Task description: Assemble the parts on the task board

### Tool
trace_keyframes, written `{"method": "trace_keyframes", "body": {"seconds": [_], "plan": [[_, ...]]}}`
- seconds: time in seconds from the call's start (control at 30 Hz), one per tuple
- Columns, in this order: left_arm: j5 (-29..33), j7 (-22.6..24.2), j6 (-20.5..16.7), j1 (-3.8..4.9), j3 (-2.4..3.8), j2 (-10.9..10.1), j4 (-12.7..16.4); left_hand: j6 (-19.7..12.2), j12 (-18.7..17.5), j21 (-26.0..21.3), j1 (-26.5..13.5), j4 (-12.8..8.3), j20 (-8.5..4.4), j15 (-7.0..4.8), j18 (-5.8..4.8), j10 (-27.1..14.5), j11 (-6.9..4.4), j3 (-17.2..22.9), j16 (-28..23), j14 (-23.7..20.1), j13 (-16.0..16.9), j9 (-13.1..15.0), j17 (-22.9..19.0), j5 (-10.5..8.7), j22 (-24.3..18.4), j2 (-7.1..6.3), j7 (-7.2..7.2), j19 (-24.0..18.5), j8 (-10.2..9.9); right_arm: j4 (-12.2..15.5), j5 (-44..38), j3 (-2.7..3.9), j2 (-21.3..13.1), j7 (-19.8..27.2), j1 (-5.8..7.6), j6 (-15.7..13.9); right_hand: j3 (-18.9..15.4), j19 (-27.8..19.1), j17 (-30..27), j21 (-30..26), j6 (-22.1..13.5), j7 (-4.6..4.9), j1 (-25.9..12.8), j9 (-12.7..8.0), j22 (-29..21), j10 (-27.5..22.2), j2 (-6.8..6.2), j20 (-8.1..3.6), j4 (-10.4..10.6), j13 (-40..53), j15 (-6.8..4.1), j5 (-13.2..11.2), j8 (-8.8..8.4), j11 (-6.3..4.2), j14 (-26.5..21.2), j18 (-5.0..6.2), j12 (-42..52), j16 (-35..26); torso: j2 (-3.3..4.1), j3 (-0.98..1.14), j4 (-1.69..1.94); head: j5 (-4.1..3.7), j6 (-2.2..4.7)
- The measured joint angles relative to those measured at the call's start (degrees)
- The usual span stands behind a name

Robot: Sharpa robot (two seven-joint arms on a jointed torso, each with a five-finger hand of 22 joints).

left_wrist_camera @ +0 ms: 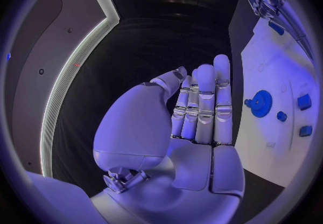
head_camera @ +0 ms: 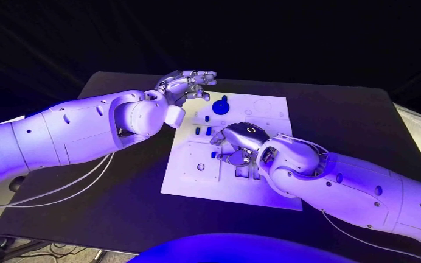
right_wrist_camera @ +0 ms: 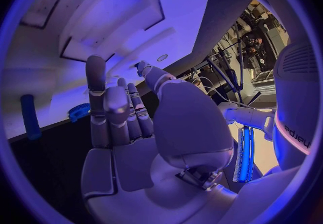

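1. White and flat, the task board (head_camera: 198, 181) is lying in the middle of the black table (head_camera: 105, 178), and my two hands are working over it from either side.
2. Writing: I am finding no label I can read on the board or the parts. A few dark letters are showing on a white casing at the rim of my right wrist view, too bent and cut off to make out.
3. My left hand (head_camera: 184, 84) is hovering at the far left corner of the board. In my left wrist view (left_wrist_camera: 202, 111) its fingers are lying straight and close together, with nothing in the palm.
4. A blue gear (head_camera: 220, 107) is sitting on the far part of the board, just beside my left hand and apart from it; my left wrist view shows the gear (left_wrist_camera: 260, 103) flat on the board, with small blue pieces (left_wrist_camera: 304, 101) near it.
5. My right hand (head_camera: 238, 144) is moving palm down over the middle of the board. Whether anything is under it, I cannot tell from the head view.
6. In my right wrist view that hand (right_wrist_camera: 124, 121) is showing its fingers stretched out with nothing between them, and a blue peg (right_wrist_camera: 28, 116) is standing well apart from the fingertips.
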Motion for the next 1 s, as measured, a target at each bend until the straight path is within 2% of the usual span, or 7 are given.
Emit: {"method": "trace_keyframes", "body": {"seconds": [0.1, 0.23, 0.4, 0.53, 0.63, 0.83, 1.0], "plan": [[-0.24, -0.04, 0.02, 0.0, 0.0, -0.08, -0.01, 0.0, 0.0, 0.0, 0.0, 0.0, 0.0, 0.0, 0.0, -0.36, -0.04, 0.0, 0.0, 0.0, 0.0, 0.0, 0.0, 0.0, 0.0, 0.0, 0.0, 0.0, 0.0, 1.86, 0.01, 0.24, -1.73, -0.1, -0.01, -1.73, 0.0, 0.52, 0.03, -0.04, 1.28, -0.14, 0.34, 0.16, -0.21, 1.28, 0.34, -0.52, 0.0, 0.07, -0.18, 0.36, 0.22, -0.3, 0.18, 0.0, 1.53, 0.26, -0.03, 0.0, -0.01, -0.09, 0.21], [-0.43, -0.09, 0.04, 0.0, 0.0, -0.28, 0.01, 0.0, 0.0, 0.0, 0.0, 0.0, 0.0, 0.0, 0.0, -0.41, 0.01, 0.0, 0.0, 0.0, 0.0, 0.0, 0.0, 0.0, 0.0, 0.0, 0.0, 0.0, 0.0, 5.18, 0.51, 1.09, -5.56, -0.19, 0.58, -3.27, 0.0, 1.48, 0.54, -0.04, 2.61, -0.67, 0.34, 0.31, 0.26, 2.39, 0.34, -0.63, 0.0, 0.07, -0.77, 0.57, 0.44, -0.81, 0.77, -0.01, 3.01, 0.91, -0.04, 0.0, -0.07, -0.24, 0.44], [-0.66, -0.14, 0.04, 0.0, 0.0, -0.59, 0.07, 0.0, 0.0, 0.0, 0.0, 0.0, 0.0, 0.0, 0.0, -0.42, 0.01, 0.0, 0.0, 0.0, 0.0, 0.0, 0.0, 0.0, 0.01, 0.0, 0.0, 0.0, 0.0, 7.7, 1.95, 1.85, -11.01, -0.97, 3.71, -3.22, -0.82, 1.98, 0.68, 0.2, 2.88, -0.94, 0.33, 0.3, 0.74, 2.68, 0.32, -0.71, 0.16, -0.2, -1.03, 0.57, 0.44, -1.11, 1.03, -0.01, 3.39, 1.14, -0.04, -0.04, -0.14, -0.86, 0.74], [-0.74, -0.15, 0.04, 0.0, -0.01, -0.78, 0.13, 0.0, 0.0, 0.0, 0.0, 0.0, 0.0, 0.0, 0.0, -0.41, 0.02, 0.0, 0.0, 0.0, -0.01, 0.0, 0.01, 0.0, 0.01, 0.0, 0.0, 0.0, 0.0, 7.51, 2.56, 2.09, -13.97, -1.57, 5.83, -2.05, -2.16, 1.98, -0.2, -0.46, 2.44, -1.37, 0.13, 0.04, -0.48, 0.62, -0.77, -0.71, -0.42, -0.69, -1.04, 0.87, -0.14, -1.13, 1.04, 0.0, 2.95, 1.02, -0.09, -0.12, -0.28, -1.31, 1.09], [-0.78, -0.15, 0.04, 0.0, -0.01, -0.79, 0.19, 0.0, 0.0, 0.0, 0.0, 0.0, 0.0, 0.0, 0.0, -0.41, 0.02, 0.0, 0.0, 0.0, -0.01, 0.0, 0.01, 0.0, 0.01, 0.0, 0.0, 0.0, 0.0, 6.44, 2.55, 2.07, -14.89, -1.76, 6.51, -0.56, -3.45, 1.66, -0.98, -1.14, 1.72, -2.08, 0.72, -0.16, -1.17, -1.37, -1.41, -1.42, -0.73, -0.72, -2.12, 0.17, -0.29, -1.41, 0.65, 0.0, 2.57, 0.42, -0.14, -0.14, -0.4, -1.52, 1.21], [-0.82, -0.16, 0.04, 0.0, -0.01, -0.75, 0.19, 0.0, 0.0, 0.0, 0.0, 0.0, 0.0, 0.0, 0.0, -0.41, 0.02, 0.0, 0.0, 0.0, -0.01, 0.0, 0.01, 0.0, 0.01, 0.0, 0.0, 0.0, 0.0, 4.71, 1.92, 1.79, -14.6, -1.78, 6.61, 2.31, -4.57, 1.86, -1.05, -1.37, 1.62, -2.18, 1.2, -0.16, -1.47, -2.26, -0.97, -1.86, -0.85, -0.6, -2.47, 0.07, -0.29, -1.72, 0.63, 0.0, 2.61, 0.35, -0.19, -0.16, -0.46, -1.78, 1.31], [-0.85, -0.16, 0.05, -0.01, -0.01, -0.73, 0.12, 0.0, 0.0, 0.0, 0.0, 0.0, 0.0, 0.0, 0.0, -0.41, 0.02, 0.0, 0.0, 0.0, -0.01, 0.0, 0.01, 0.0, 0.01, 0.0, 0.0, 0.0, 0.0, 3.7, 1.2, 1.7, -13.54, -1.71, 6.51, 4.02, -4.82, 2.49, -0.55, -1.37, 2.83, -1.91, 2.02, 0.03, -1.22, -0.12, -0.14, -1.22, -1.02, -0.36, -1.74, 0.55, -0.29, -1.71, 1.36, 0.0, 4.59, 0.9, -0.19, -0.18, -0.43, -1.72, 1.24]]}}
